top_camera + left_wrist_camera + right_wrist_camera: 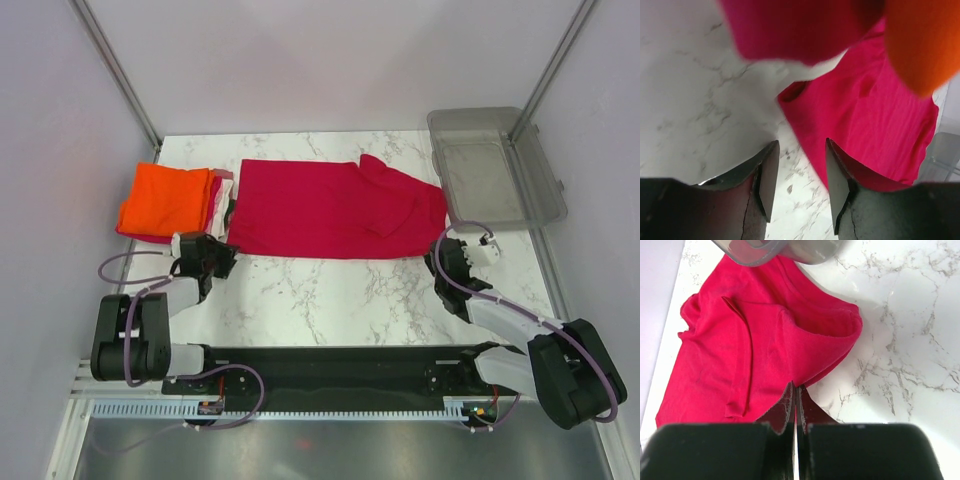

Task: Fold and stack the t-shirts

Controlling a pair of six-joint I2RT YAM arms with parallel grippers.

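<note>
Where the left gripper [801,145] hangs: jaws parted, nothing between them, the crimson t-shirt [330,205] corner just ahead.
Right gripper [795,387]: clenched tight against that shirt's opposite hem; whether cloth is pinched, I cannot tell.
Crimson t-shirt: spread long between the 2 grippers, rumpled near the right one.
Orange t-shirt [168,198]: folded, beyond the left gripper, topping the stack.
Done, judged: stack begun.
Left, judged: 1 shirt to fold and stack.

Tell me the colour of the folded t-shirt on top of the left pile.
The folded t-shirt is bright orange; the top external view shows it best.
</note>
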